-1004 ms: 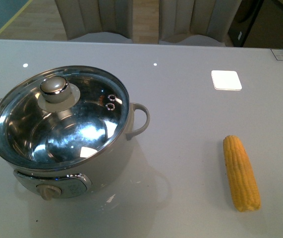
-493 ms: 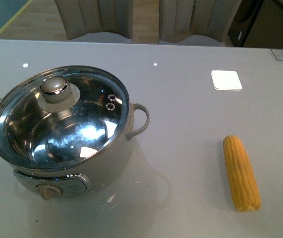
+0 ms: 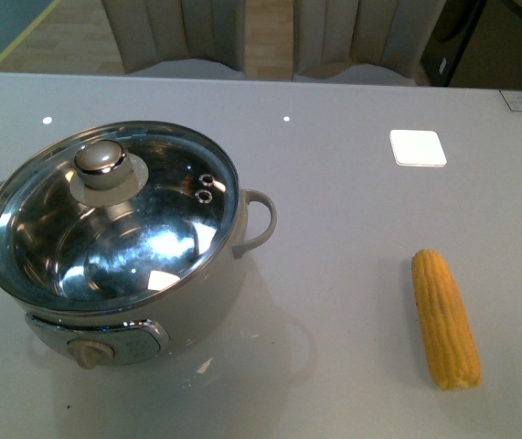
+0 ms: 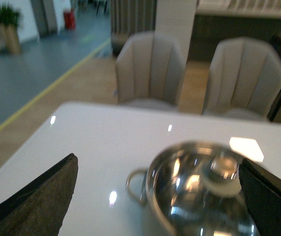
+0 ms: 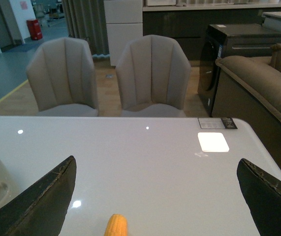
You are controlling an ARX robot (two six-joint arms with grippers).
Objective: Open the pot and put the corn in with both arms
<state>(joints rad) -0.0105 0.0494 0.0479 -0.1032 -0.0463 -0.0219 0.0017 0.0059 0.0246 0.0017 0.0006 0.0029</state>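
Two things are set on the white table [image 3: 334, 229]: the pot [image 3: 215, 293] near the front on the left side, with its glass lid [image 3: 151, 238] shut on top, and the corn [image 3: 444, 318] laid flat on the right side, well apart from the pot. Nothing is held yet, so the lid is likely the first job. To do it well, the round knob [image 3: 101, 158] on the lid should be reached from straight above, pinched in the middle and lifted straight up. That way the lid is not dragged over the shiny rim and the pot is not pushed along the smooth table. The lid should then be put down away from the corn. The corn is best held around its middle, so it is not tipped. The left gripper [image 4: 157, 162] is spread wide and nothing is held or touched by it; the pot is seen on the table ahead of it. The right gripper [image 5: 156, 162] is spread wide too, with nothing held, and the tip of the corn is seen ahead of it. Farther back, two chairs [image 3: 174, 37] are tucked behind the table.
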